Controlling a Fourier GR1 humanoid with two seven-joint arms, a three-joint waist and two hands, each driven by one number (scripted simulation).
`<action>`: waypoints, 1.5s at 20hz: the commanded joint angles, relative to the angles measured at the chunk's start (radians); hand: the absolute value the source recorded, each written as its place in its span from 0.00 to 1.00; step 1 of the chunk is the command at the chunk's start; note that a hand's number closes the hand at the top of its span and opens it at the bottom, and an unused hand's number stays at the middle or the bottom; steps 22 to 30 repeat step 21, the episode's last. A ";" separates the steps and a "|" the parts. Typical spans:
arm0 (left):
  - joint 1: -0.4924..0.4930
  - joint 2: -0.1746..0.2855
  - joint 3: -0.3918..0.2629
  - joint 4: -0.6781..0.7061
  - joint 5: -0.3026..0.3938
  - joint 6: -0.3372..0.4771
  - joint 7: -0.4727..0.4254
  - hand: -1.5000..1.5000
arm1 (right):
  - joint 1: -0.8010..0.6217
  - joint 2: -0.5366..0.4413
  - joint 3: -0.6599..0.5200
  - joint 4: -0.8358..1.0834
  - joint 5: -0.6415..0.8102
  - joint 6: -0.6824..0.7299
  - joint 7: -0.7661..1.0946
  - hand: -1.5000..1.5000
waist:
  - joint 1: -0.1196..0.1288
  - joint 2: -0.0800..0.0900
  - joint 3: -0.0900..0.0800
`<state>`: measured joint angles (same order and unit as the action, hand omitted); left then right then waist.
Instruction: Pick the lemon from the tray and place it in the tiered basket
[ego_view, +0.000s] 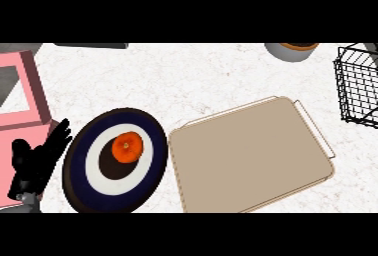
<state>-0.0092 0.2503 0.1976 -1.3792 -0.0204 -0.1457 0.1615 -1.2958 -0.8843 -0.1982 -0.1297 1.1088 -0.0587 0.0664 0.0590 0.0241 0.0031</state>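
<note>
Starting at the left, we see a pink frame-like block (22, 100) at the counter's edge, and over its lower part the left hand (37, 164), fingers straight and slightly spread, pointing up, holding nothing. Just beside it lies a navy plate (80, 172) with a white ring, and a round orange-coloured fruit (127, 147) sits on its dark centre. The plate's right rim nearly touches the tan tray (251, 160). Past the tray, a grey pot (286, 53) stands at the top, and the black wire basket (358, 85) is at the far right.
</note>
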 joint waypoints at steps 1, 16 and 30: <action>0.029 0.020 0.013 -0.011 -0.002 -0.008 -0.006 0.50 | -0.026 -0.013 -0.076 -0.040 -0.074 -0.063 0.000 0.00 | -0.007 -0.008 -0.001; 0.063 0.021 0.052 0.001 0.019 -0.002 -0.013 0.50 | 0.075 -0.316 -0.486 0.025 -0.479 0.088 -0.087 0.00 | -0.065 -0.023 0.002; 0.055 -0.006 0.039 0.007 -0.009 0.036 -0.023 0.50 | 0.238 -0.390 -0.585 0.069 -0.594 0.259 -0.221 0.00 | -0.076 -0.024 0.000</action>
